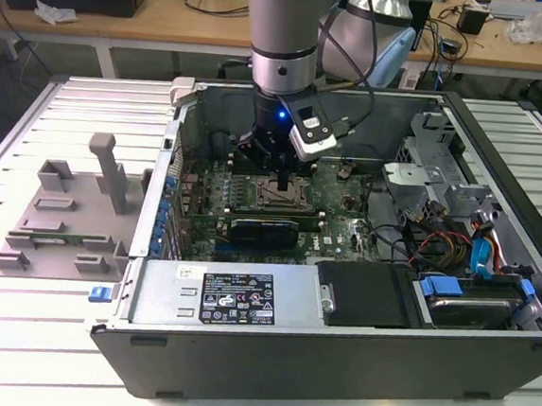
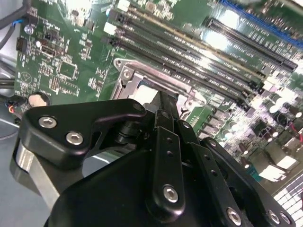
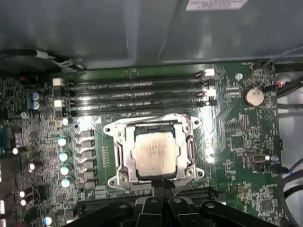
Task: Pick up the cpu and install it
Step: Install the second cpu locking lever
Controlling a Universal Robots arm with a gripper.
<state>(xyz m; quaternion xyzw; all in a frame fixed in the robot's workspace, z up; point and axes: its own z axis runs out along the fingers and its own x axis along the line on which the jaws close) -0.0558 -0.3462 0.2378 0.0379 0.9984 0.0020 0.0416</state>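
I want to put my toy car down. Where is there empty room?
Bare slatted table lies in front of the grey tray, beside the computer case. Inside the case it is crowded: the gripper hangs over the cpu, cables alongside.

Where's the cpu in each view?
Exterior view: the small square silvery-grey cpu cannot be made out; the gripper stands over the dark metal-framed socket on the green motherboard.
First wrist view: cpu lies flat inside the socket frame.
Second wrist view: a pale edge, likely the cpu, shows past the gripper.
Shared landmark: the socket frame.
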